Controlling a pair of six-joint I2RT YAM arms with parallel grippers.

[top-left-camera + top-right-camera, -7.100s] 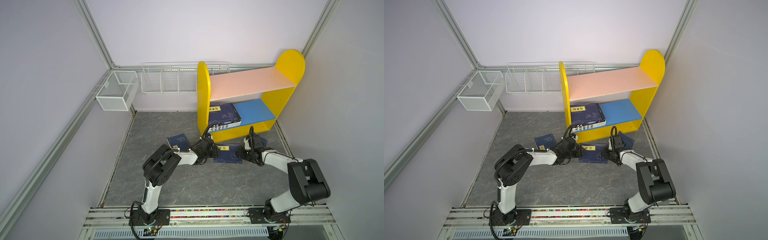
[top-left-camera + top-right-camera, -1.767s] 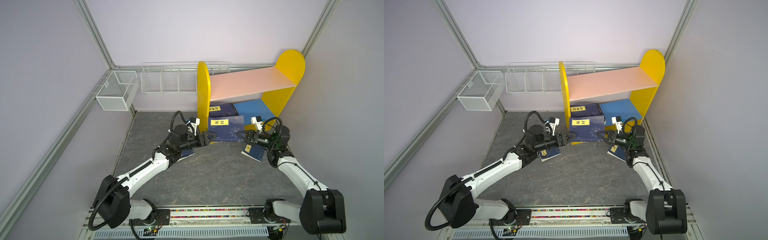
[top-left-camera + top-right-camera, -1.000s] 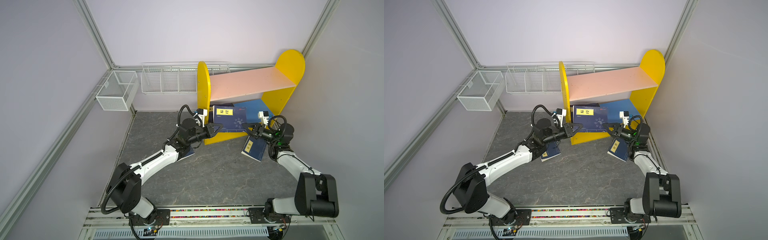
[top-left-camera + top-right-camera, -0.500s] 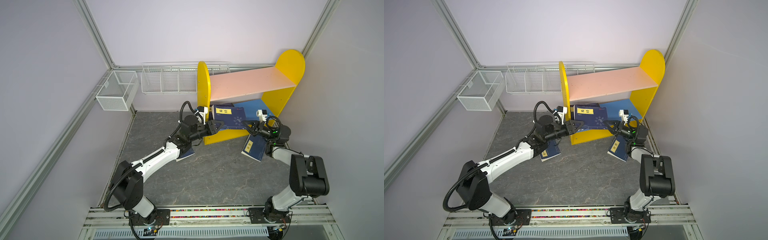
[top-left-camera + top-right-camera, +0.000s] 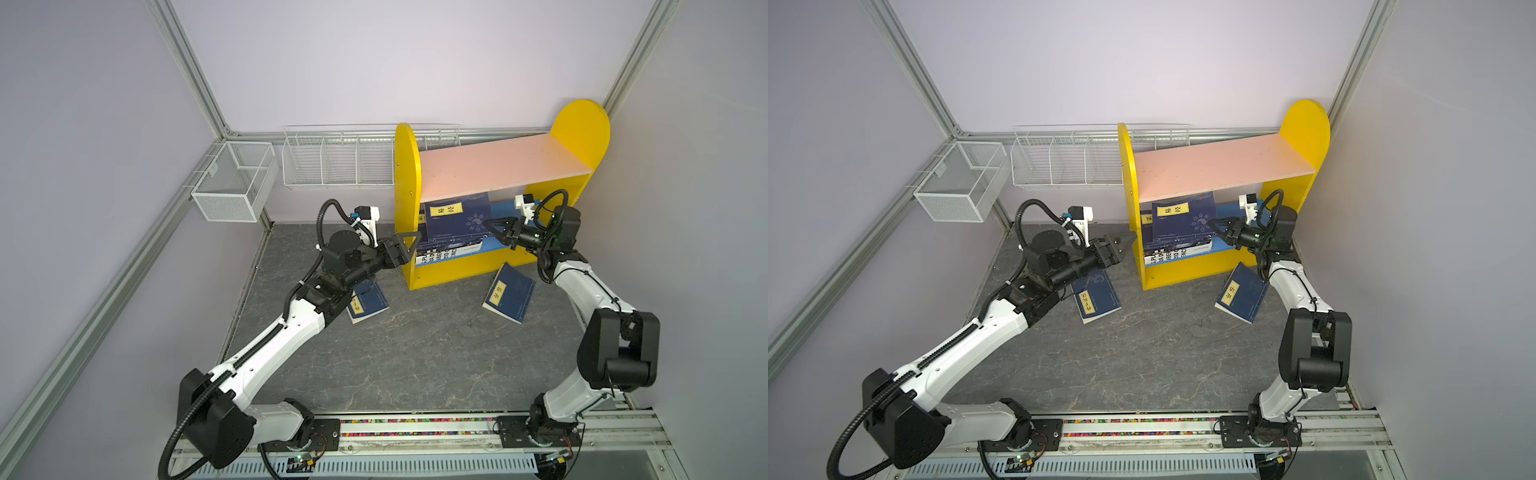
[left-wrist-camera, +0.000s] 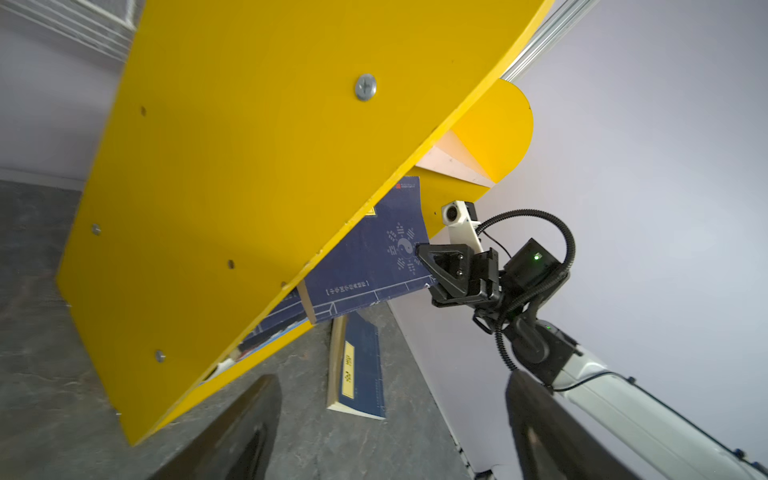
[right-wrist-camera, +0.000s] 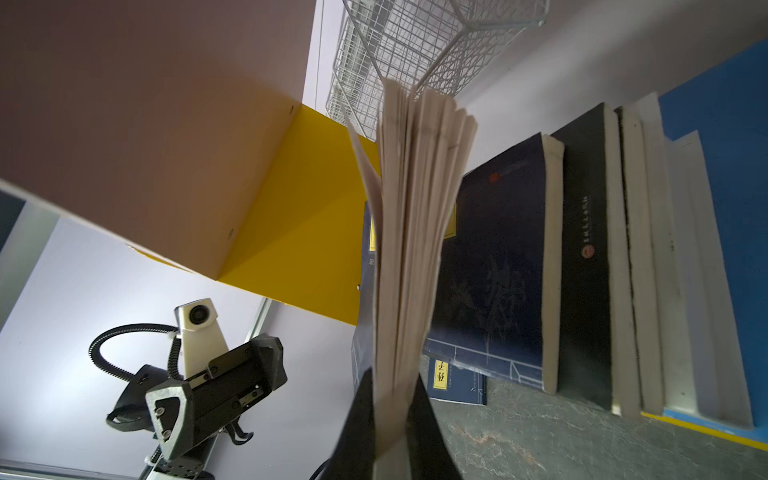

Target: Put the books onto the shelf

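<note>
The grey marbled tabletop [image 5: 415, 353] carries the whole scene. At its back right stands the shelf [image 5: 405, 199], with yellow round-topped side panels, a pink upper board [image 5: 498, 166] and a blue lower board [image 7: 727, 104]. To the shelf's left, a long wire rack [image 5: 336, 166] and a mesh basket [image 5: 232, 183] hang on the walls.

A flat stack lies on the lower board, at the left side panel. A white-and-blue book [image 5: 444, 255] with black lettering is at the bottom. In the right wrist view, black-covered paperbacks [image 7: 582, 249] and a navy paperback [image 7: 498, 249] lie above it.

Over that stack and under the pink board, a tilted navy book [image 5: 453, 226] with a yellow label reaches out past the shelf front. The right gripper [image 5: 488, 225] is clamped on its page edge. In the right wrist view the two fingers [image 7: 428, 415] press close on either side of the fanned pages. Whether the book's far end rests on the stack cannot be told.

Two more books lie flat on the tabletop. The right-hand navy paperback [image 5: 509, 297] is just in front of the shelf's right end, and the left-hand navy paperback [image 5: 370, 301] is partly under the left arm.

The left gripper [image 5: 407, 243] hovers just outside the shelf's left side panel with its jaws spread wide, holding nothing
</note>
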